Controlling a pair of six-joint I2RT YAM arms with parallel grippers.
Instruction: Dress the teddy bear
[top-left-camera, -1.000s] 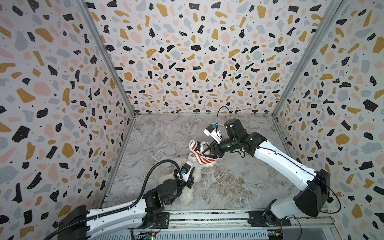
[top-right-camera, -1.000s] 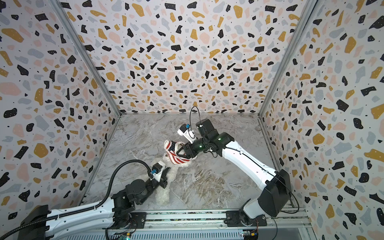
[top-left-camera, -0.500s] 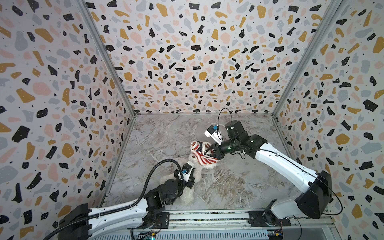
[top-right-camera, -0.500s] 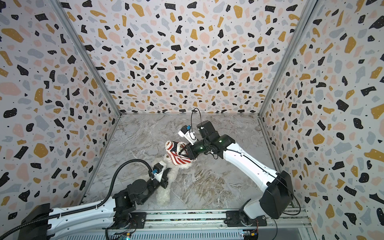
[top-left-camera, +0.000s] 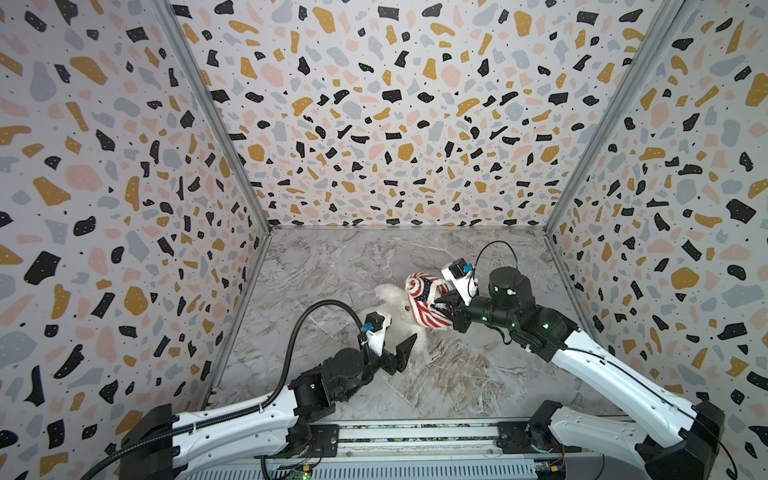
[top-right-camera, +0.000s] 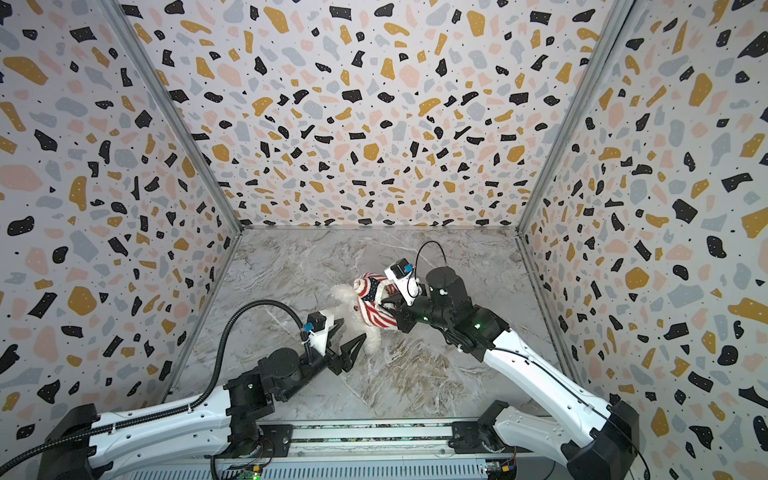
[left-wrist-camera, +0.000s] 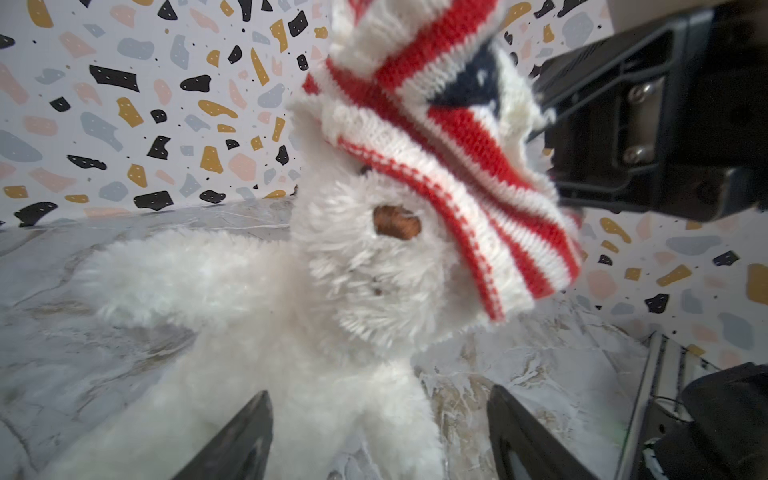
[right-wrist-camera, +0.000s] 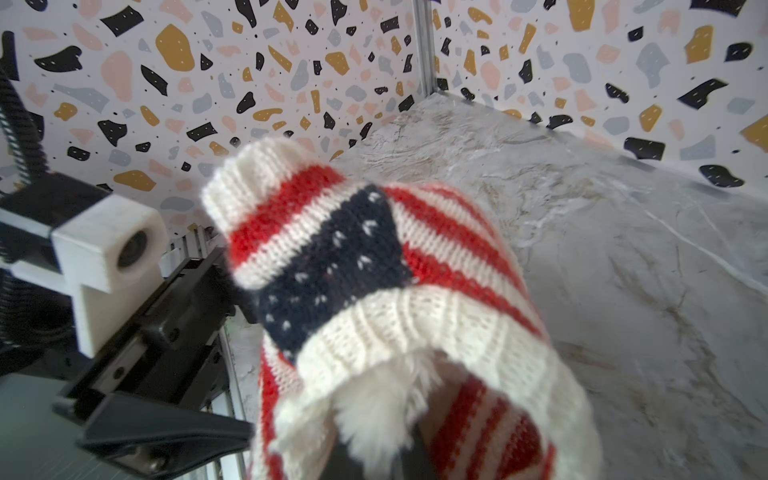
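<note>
**Step in hand (judged):** drawing the garment down over the head.

**Location of the work.** The small fluffy white plush teddy bear (top-left-camera: 392, 299) hangs from the right pincer above the grey marbled worktop (top-left-camera: 332, 270) between the two arms. Its head is toward the right pincer (top-left-camera: 442, 305) and its lower body toward the left pincer (top-right-camera: 354, 328).

**Right pincer.** It is closed on the ribbed hem of the red-and-white striped knit sweater (right-wrist-camera: 415, 270) (a navy starred panel sits on one face). In the right wrist view a tuft of white fur shows at the fingertips under the hem. Some pile may be caught with the knit, but this cannot be confirmed. A hem grip is the sensible choice, since it holds the opening taut and gives an edge to pull on.

**Sweater position.** The sweater is bunched over the crown of the bear's head, directly ahead of the right pincer. In the left wrist view the hem crosses the face just above the brown nose. The muzzle is bare, and the body and limbs are uncovered. Progress is judged as early to midway.

**Left pincer.** Its jaws are spread wide and hold nothing. The bear's lower body lies between and just ahead of its fingertips. Whether either jaw touches the fur cannot be told. The placement suits a brace: closing there would anchor the bear while the right pincer pulls.

**Caution.** The plush looks light and is likely to move with the knit if it is not anchored.
</note>
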